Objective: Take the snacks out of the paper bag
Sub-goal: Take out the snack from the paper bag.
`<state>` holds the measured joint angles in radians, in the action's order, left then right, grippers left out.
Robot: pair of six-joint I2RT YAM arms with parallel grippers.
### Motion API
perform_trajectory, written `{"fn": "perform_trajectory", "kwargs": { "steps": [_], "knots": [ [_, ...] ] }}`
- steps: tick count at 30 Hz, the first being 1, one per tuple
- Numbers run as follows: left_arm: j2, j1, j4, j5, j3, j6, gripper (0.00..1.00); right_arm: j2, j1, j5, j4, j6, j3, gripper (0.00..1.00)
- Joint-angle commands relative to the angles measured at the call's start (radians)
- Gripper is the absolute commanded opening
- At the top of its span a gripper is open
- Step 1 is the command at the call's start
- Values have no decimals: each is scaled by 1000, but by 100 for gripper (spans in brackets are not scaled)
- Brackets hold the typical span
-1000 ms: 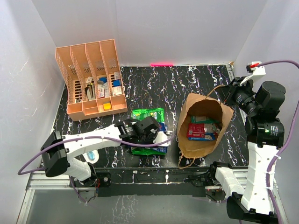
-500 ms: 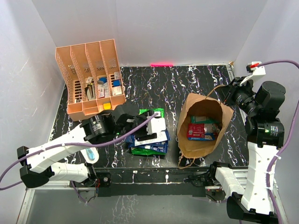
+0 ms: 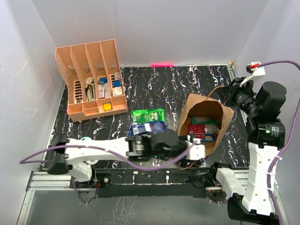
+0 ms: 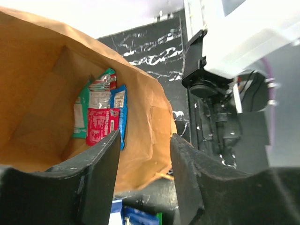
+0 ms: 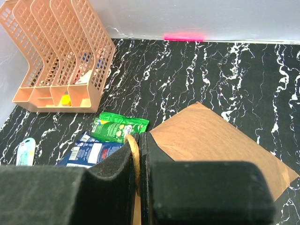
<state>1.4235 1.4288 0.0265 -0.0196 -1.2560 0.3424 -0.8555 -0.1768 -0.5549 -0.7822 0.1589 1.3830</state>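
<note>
The left fingers (image 4: 99,174) are partly open and empty, poised at the near rim of the paper bag (image 4: 44,70) and looking straight down its mouth. That's the big change: a second ago this arm was over the pile of packets in the middle of the bench (image 3: 154,89), half a second ago it was still over them, and now it has swept across to the bag at lower centre-right. It reads as one packet dropped off and the arm back for another.

Inside the bag there is still work to do: a red packet (image 4: 102,125) lies on the bottom, with a blue-edged one (image 4: 120,110) and a green one (image 4: 78,117) beside and under it.

The right fingers (image 5: 115,183) are shut narrow on the twisted paper handle (image 5: 134,143), and they haven't budged, holding the bag mouth open from the upper right of the overhead view.

Out on the bench, a green packet (image 3: 148,114) and a blue packet (image 3: 147,127) lie just left of the bag, the arm now crossing below them. The peach-orange file organiser (image 3: 91,77) sits untouched at upper left.

I'd call the task partly done, and the next reach is probably into the bag for the red packet.
</note>
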Motion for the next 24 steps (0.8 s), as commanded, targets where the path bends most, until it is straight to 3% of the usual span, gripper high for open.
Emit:
{"fn": "perform_trajectory", "kwargs": {
  "steps": [1,5,12,24],
  "knots": [
    [166,18,-163,161,-44,116,39,8,5,-28,77,9,37,8],
    [295,18,-219,193,-86,159,25,2,5,-30,74,14,58,8],
    [467,-3,-209,269,-204,112,16,-1,5,-32,73,18,59,8],
    [425,-112,-311,101,-121,-166,13,3,5,-23,70,18,54,8]
  ]
}}
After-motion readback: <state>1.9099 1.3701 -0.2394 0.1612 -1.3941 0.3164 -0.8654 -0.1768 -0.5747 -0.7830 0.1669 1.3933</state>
